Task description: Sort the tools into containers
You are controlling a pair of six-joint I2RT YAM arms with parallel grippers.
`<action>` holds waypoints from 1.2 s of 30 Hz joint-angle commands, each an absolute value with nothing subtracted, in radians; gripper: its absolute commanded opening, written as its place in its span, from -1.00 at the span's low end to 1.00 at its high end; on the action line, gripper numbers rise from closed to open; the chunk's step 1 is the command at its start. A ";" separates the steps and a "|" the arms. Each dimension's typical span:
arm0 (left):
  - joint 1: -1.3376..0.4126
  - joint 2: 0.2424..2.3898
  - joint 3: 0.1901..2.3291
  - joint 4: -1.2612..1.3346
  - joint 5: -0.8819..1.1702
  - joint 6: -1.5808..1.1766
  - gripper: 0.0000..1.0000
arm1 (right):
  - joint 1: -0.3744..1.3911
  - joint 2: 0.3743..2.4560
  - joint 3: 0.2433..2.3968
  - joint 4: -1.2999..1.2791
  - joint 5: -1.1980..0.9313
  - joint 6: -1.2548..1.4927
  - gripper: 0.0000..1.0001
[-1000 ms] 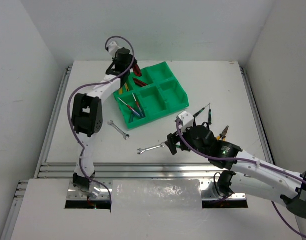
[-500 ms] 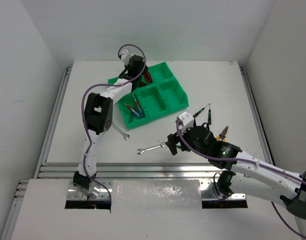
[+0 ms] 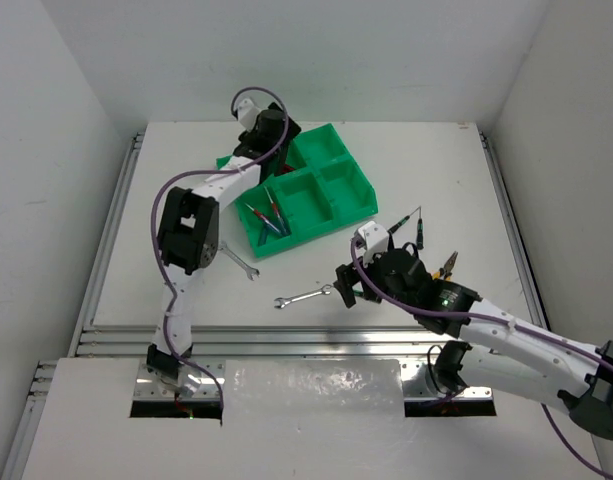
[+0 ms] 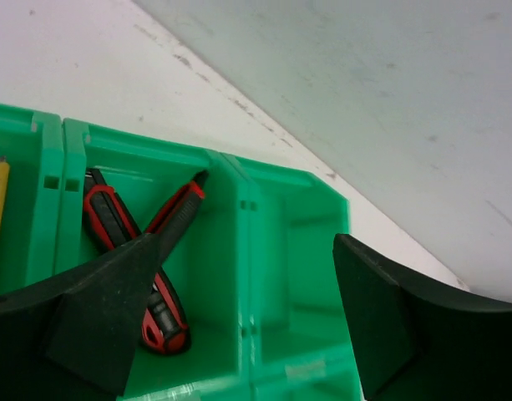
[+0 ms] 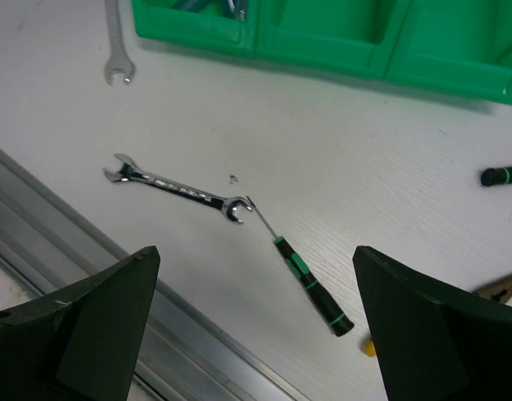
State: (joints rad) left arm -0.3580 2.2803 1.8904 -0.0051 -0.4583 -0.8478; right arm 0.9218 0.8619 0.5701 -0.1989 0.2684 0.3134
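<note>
Left arm stretched to 11 o'clock; left fingers (image 4: pixel 97 309) apart, empty, over red knives (image 4: pixel 114 225) in tray (image 4: pixel 247 251). Right fingers (image 5: pixel 80 326) apart above wrench (image 5: pixel 176 190), 6 o'clock.

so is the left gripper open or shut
Open. The left gripper shows a wide empty gap between its fingers, above the red-handled knives in the tray.

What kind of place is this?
Probably a robotics lab test cell: a left arm and right arm mounted on a white table, plain white walls around it, and a green tray with a loose wrench nearby.
</note>
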 commanded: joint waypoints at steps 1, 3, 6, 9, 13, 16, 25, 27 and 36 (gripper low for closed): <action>-0.382 2.042 1.890 0.035 -0.422 -0.758 0.67 | 0.861 0.896 0.607 -0.222 0.259 0.324 0.98; -0.397 1.926 1.879 -0.053 -0.420 -0.714 0.71 | 0.801 0.952 0.621 -0.257 0.218 0.319 0.98; -0.408 1.719 1.751 -0.149 -0.378 -0.666 0.80 | 0.753 1.098 0.682 -0.342 0.175 0.285 0.97; -0.407 1.532 1.503 -0.195 -0.316 -0.650 0.96 | 0.750 1.204 0.753 -0.424 0.155 0.243 0.83; -0.408 1.120 1.142 -0.181 -0.256 -0.676 0.98 | 0.735 1.342 0.830 -0.475 0.037 0.144 0.75; -0.408 0.912 0.962 -0.239 -0.252 -0.670 0.99 | 0.732 1.420 0.877 -0.570 0.012 0.057 0.58; -0.407 0.695 0.922 -0.555 -0.313 -0.497 0.99 | 0.729 1.663 0.893 -0.598 0.046 0.020 -0.14; -0.408 0.669 0.925 -0.590 -0.325 -0.457 0.99 | 0.729 1.696 0.894 -0.591 0.057 0.018 -0.17; -0.407 0.666 0.845 -0.571 -0.336 -0.393 0.99 | 0.735 1.634 0.888 -0.647 0.052 0.031 -1.00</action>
